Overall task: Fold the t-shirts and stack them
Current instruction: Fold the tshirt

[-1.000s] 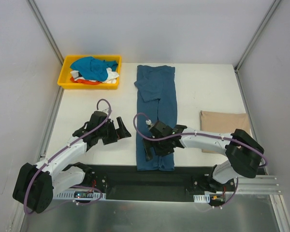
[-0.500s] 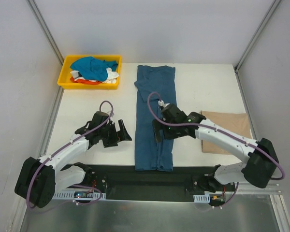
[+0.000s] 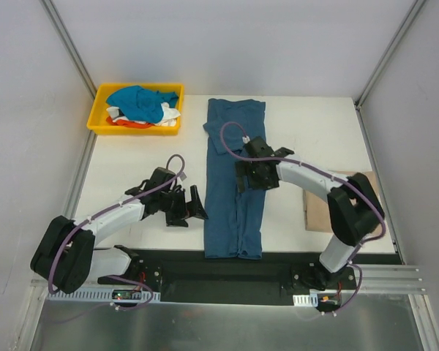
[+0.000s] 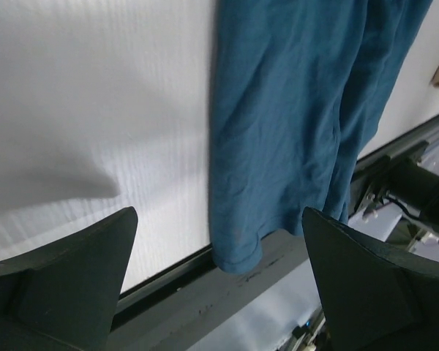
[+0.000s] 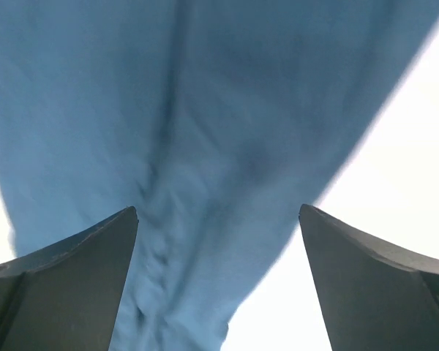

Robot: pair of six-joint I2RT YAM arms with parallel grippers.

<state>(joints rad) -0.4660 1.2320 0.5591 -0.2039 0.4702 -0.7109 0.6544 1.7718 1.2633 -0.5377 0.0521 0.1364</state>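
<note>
Long dark teal-blue cloth t-shirt point(image 3: 234, 219) lies flat, folded into a narrow strip. Right gripper point(image 3: 243, 180) is above its middle, fingers spread, nothing pinched. Left gripper point(image 3: 194, 211) is just left of its lower half, fingers spread, empty. Folded tan-beige cloth shirt point(image 3: 316, 213) lies to its right. Yellow plastic tray point(image 3: 102, 126) holding the bright blue shirt point(image 3: 139, 102) and the white and orange-red ones sits left of its top end.

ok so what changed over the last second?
The right gripper travelled up the long dark teal-blue cloth t-shirt, from its near end to about its middle, jaws open, holding nothing. The left gripper slid right, toward the shirt's left edge, also open. The shirt, the folded tan cloth t-shirt and the yellow plastic tray of crumpled shirts stayed put.
</note>
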